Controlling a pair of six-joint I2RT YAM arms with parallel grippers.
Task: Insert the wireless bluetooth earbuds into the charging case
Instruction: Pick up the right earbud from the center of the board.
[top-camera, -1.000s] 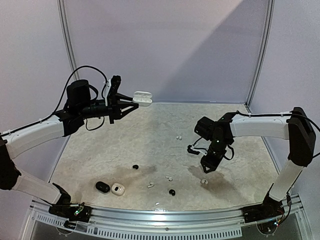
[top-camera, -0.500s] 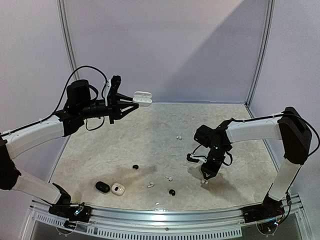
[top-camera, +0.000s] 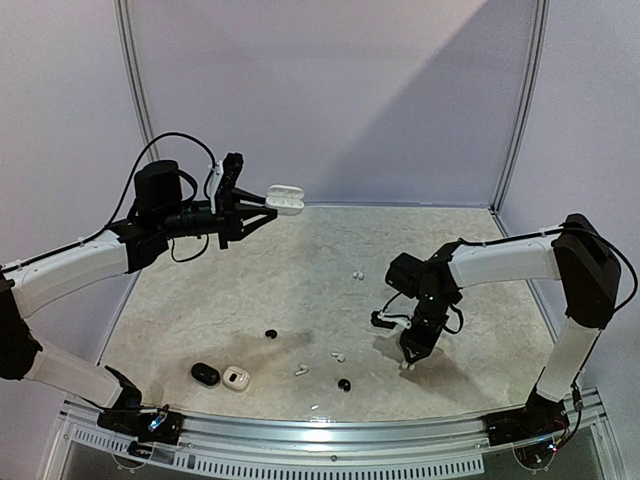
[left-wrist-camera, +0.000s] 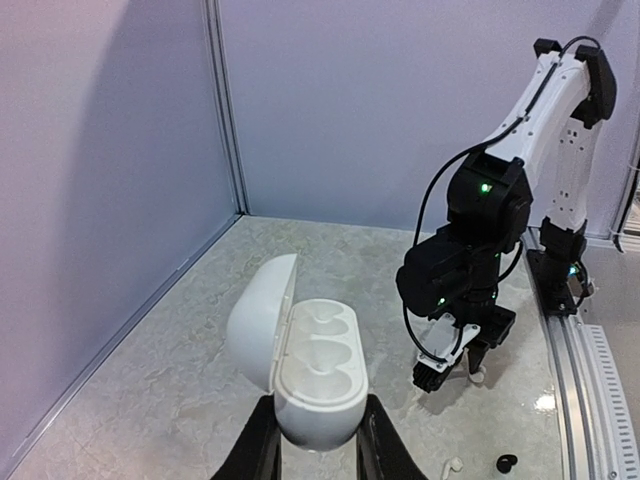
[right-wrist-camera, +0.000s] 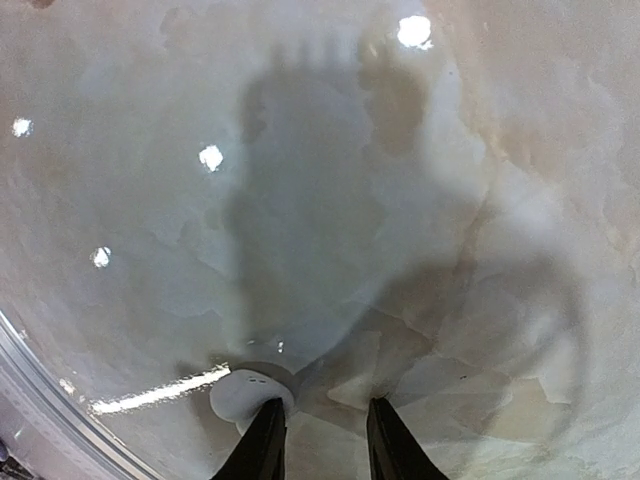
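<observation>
My left gripper (top-camera: 258, 206) (left-wrist-camera: 314, 440) is raised at the back left, shut on a white charging case (top-camera: 285, 198) (left-wrist-camera: 312, 368). The case's lid stands open and both wells are empty. My right gripper (top-camera: 406, 356) (right-wrist-camera: 322, 438) is down at the table surface, jaws narrowly open with nothing between them. A white earbud (top-camera: 407, 364) (right-wrist-camera: 243, 394) (left-wrist-camera: 478, 377) lies against the outside of its left finger (right-wrist-camera: 266, 432). Other white earbuds (top-camera: 338, 356) (top-camera: 301, 370) (top-camera: 353, 274) and black earbuds (top-camera: 270, 333) (top-camera: 344, 384) lie loose on the table.
A black case (top-camera: 205, 374) and a small white case (top-camera: 236, 378) sit near the front left. The table's metal front rail (top-camera: 330, 425) runs close to the right gripper. Walls enclose the back and sides.
The right gripper has lowered and shifted slightly left, down to the table beside the white earbud, and its jaws have narrowed a little. The left arm with the case has not moved.
</observation>
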